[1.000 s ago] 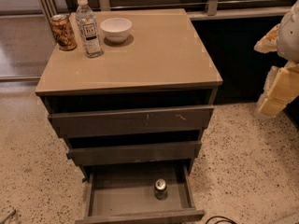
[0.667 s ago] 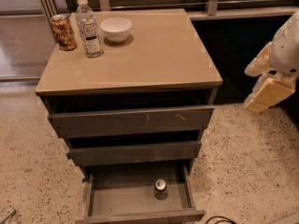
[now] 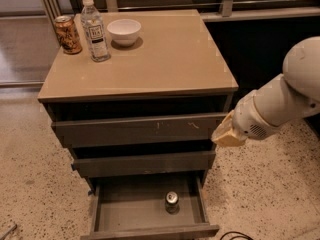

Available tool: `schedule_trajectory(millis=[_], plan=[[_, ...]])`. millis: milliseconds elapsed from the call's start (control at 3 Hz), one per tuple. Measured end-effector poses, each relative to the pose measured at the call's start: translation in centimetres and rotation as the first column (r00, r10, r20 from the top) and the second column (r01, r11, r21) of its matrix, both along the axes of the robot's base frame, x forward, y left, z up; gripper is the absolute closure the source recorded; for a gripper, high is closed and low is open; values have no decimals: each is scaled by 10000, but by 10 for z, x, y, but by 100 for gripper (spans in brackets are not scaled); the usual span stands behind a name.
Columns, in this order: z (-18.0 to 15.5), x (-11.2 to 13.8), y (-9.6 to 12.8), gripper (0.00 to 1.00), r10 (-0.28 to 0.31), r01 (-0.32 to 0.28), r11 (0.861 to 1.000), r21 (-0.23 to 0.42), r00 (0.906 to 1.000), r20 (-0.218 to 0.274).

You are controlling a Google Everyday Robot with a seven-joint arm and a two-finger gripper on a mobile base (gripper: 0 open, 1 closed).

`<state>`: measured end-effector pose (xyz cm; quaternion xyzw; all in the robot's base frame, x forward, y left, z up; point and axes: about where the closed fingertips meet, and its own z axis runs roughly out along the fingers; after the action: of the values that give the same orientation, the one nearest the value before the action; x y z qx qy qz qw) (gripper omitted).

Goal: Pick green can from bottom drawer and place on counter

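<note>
The green can (image 3: 171, 202) stands upright in the open bottom drawer (image 3: 127, 211), right of its middle; I see mostly its silver top. The counter (image 3: 160, 54) is the tan top of the cabinet. My white arm reaches in from the right. The gripper (image 3: 227, 132), seen as a tan end piece, hangs beside the cabinet's right front corner at the level of the top drawer, well above and to the right of the can. It holds nothing that I can see.
On the counter's back left stand a brown-orange can (image 3: 67, 34), a clear water bottle (image 3: 95, 29) and a white bowl (image 3: 124, 31). The two upper drawers (image 3: 140, 131) are slightly pulled out. A dark cable (image 3: 235, 235) lies on the speckled floor.
The arm has swung left and down from the right edge toward the cabinet's right front corner. The can and drawer have not moved.
</note>
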<state>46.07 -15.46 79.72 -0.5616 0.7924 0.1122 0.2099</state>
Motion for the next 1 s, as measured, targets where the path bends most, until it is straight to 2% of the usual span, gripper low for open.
schedule_trajectory(millis=[333,667,1000], plan=[[-14,11,6,100,-121,117,9996,257,9998,154],[-14,11,6,100,-119,115,9996,256,9998,153],[-47,17,1,100,-192,186,9996,191,9994,288]])
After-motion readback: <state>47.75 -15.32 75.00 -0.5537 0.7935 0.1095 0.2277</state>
